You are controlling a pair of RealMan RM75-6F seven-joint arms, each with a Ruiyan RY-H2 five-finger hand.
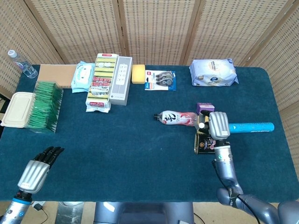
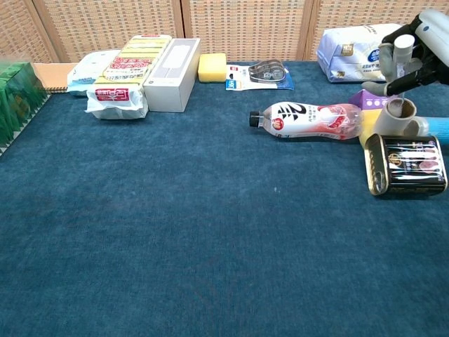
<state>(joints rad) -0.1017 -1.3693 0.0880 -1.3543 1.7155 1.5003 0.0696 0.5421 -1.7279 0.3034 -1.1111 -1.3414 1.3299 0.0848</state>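
right hand [image 1: 218, 125] hovers over a crowded patch: tin [image 2: 409, 164], lying bottle [image 2: 309, 119], purple box [image 1: 204, 108], blue tube [image 1: 252, 127] close round | bare cloth from the bottle to the near edge | back row walled by boxes [image 1: 112, 79], wipes pack [image 1: 213, 72]
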